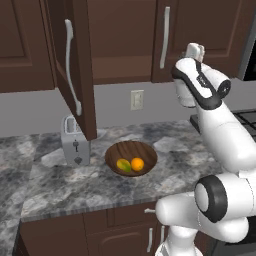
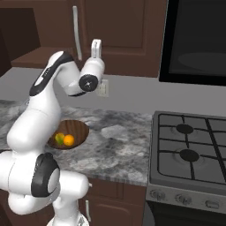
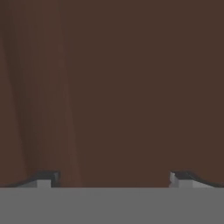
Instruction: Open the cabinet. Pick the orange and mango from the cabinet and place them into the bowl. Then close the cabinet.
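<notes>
Up against the cabinet (image 1: 125,40), at twelve o'clock from the bowl (image 1: 131,157), my pincer (image 3: 113,178) stands wide open and holds nothing, its tips facing smooth dark brown wood. One panelled door (image 1: 75,65) hangs open, its long silver bar handle (image 1: 71,67) curved at the ends. On the mottled grey stone counter (image 1: 60,185) sits the shallow round wood-grain bowl, with the oval yellow-green mango (image 1: 123,165) at nine o'clock, touching the round bright orange (image 1: 137,164).

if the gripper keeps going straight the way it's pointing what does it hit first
Most likely the dark brown wood of the cabinet: the open gripper faces plain brown wood close ahead, with nothing between. Which panel exactly is hard to tell.
</notes>
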Controlling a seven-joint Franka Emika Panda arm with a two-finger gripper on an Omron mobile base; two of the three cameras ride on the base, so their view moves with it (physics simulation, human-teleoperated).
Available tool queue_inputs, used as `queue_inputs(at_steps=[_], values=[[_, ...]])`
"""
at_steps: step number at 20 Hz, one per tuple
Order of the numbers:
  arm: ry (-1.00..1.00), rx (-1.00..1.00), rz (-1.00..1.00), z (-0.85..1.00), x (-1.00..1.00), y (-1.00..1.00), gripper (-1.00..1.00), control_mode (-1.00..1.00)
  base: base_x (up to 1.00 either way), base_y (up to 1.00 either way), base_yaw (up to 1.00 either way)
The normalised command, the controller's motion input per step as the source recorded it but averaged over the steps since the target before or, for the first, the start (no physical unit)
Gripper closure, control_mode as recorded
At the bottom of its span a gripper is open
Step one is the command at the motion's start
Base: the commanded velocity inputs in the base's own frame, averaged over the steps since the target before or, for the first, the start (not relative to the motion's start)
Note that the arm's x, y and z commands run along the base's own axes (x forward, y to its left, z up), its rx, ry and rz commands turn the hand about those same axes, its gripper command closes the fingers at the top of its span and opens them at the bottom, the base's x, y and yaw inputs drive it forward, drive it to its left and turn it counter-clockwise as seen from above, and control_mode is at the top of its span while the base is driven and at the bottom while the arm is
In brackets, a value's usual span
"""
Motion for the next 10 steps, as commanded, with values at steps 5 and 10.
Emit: queue_inputs(at_steps=[5, 10], values=[[0.03, 0.0, -0.15, 0.0, 0.0, 0.0, -1.0, -1.0, 0.0, 0.0, 0.0], [0.06, 0.0, -0.11, 0.04, -0.33, 0.0, -1.0, -1.0, 0.0, 0.0, 0.0]])
